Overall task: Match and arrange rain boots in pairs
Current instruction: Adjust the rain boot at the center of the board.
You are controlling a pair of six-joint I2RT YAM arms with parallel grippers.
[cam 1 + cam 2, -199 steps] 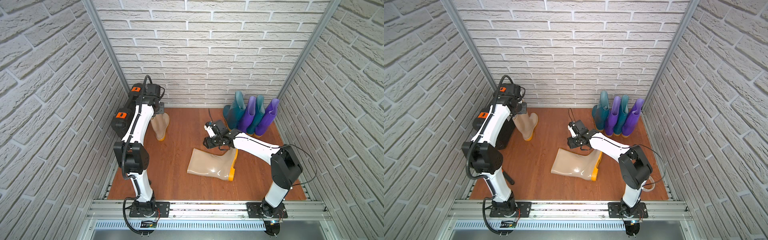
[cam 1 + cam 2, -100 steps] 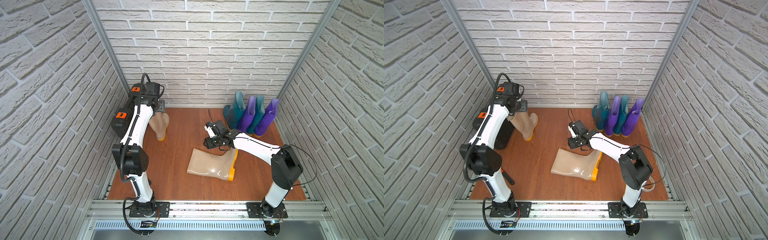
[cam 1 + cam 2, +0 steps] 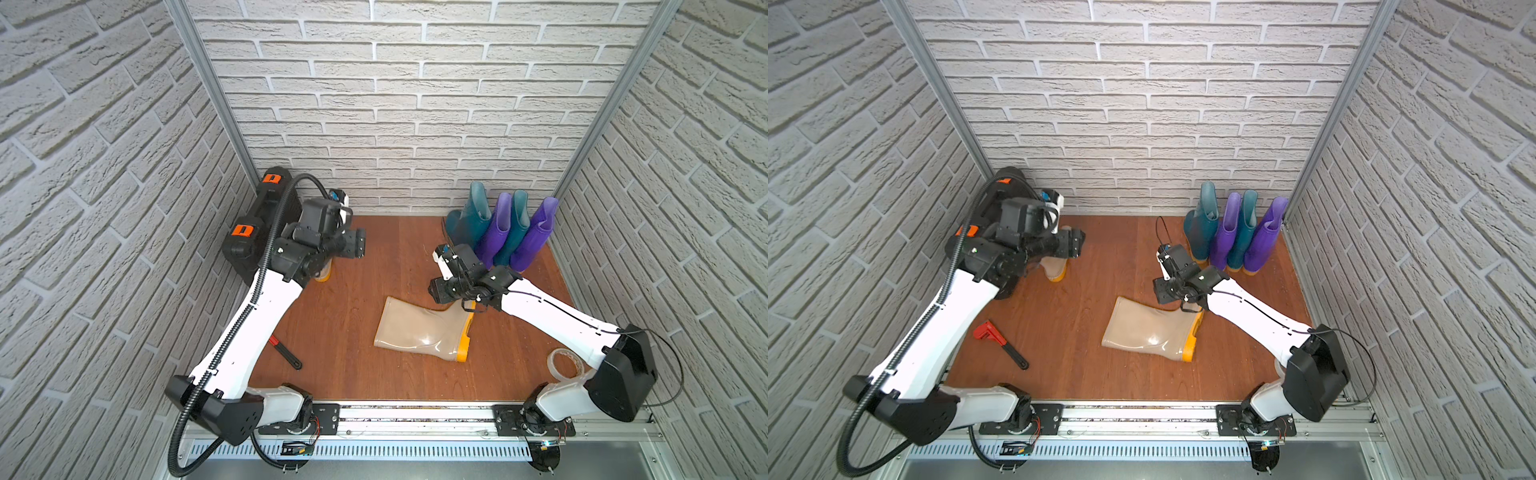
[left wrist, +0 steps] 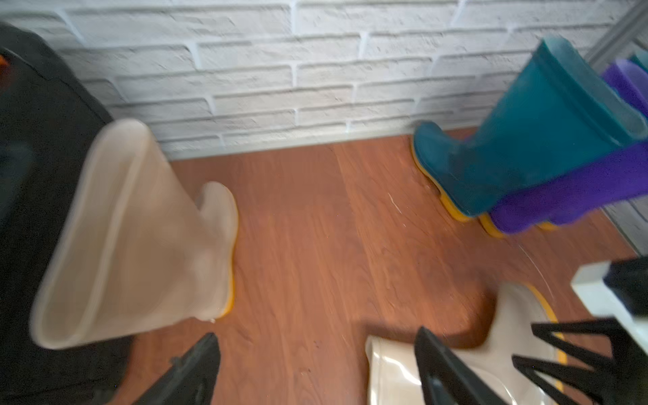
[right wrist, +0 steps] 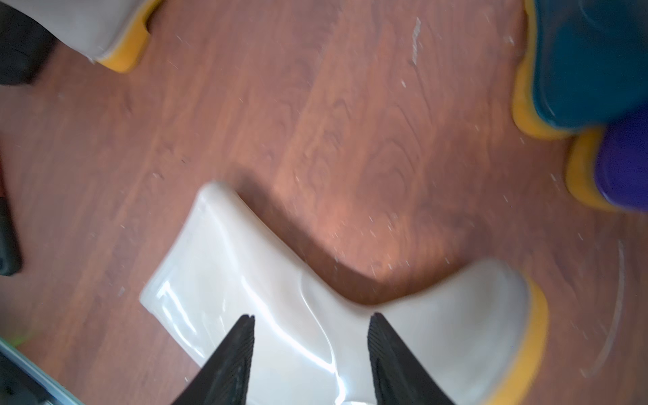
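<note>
One beige rain boot [image 4: 133,238] stands upright at the back left beside the black case, and my left arm hides most of it in both top views. My left gripper [image 3: 357,245] [image 4: 315,336] hangs just right of that boot, open and empty. The other beige rain boot [image 3: 419,332] [image 5: 280,298] lies on its side mid-floor. My right gripper [image 3: 438,291] [image 5: 312,317] hovers over its ankle, open, with both fingers off the rubber. At the back right, teal rain boots [image 3: 473,216] and purple rain boots [image 3: 536,232] stand upright in an alternating row.
A black hard case with orange latches [image 3: 257,220] leans in the back left corner. A red-headed wrench [image 3: 998,343] lies on the wooden floor [image 3: 353,316] at the front left. A tape roll [image 3: 563,363] sits by the right arm's base.
My left gripper has opened, let go of the standing beige boot's top, and moved right and toward the front. My right gripper's jaws have spread a little wider over the lying boot.
</note>
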